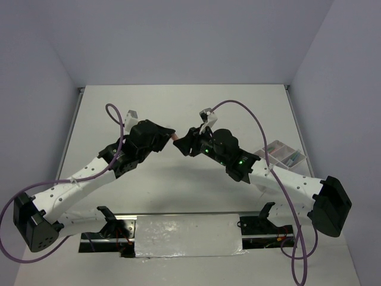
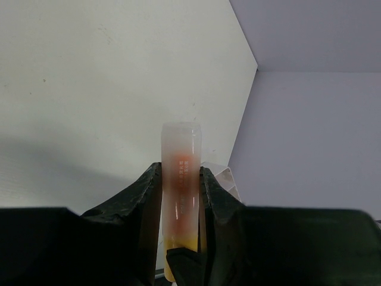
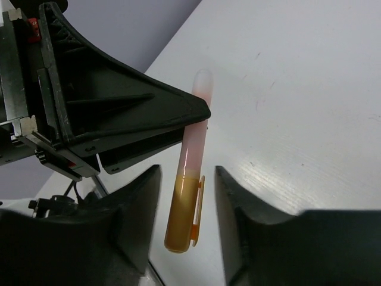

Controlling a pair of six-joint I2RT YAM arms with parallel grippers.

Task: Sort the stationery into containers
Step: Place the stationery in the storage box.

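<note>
An orange marker (image 3: 193, 149), short, with a pale translucent barrel and an amber cap end carrying a clip, hangs in mid-air above the middle of the white table (image 1: 178, 104), well apart from the white divided tray (image 1: 286, 156) at the right edge. The left gripper (image 2: 181, 179) is pressed onto it, one black finger on each side of the barrel, with the pale tip jutting past the fingertips. The right gripper (image 3: 186, 173) faces it with jaws spread. The marker's amber end lies in the gap, with daylight on either side and no contact visible.

The marker looks light and rigid, a smooth plastic tube that is likely to be slippery and apt to swivel if pinched near one end. It seems sturdy enough to take a firm squeeze without damage. The best hold for the right gripper appears to be across the round barrel just above the cap, close to the middle of its length. The flat pads should sit square to the tube and clear of the clip, which could tilt the grip.

In the overhead view the two grippers meet nose to nose, with only a sliver of the marker showing between them. The tray's contents are too small to make out.
</note>
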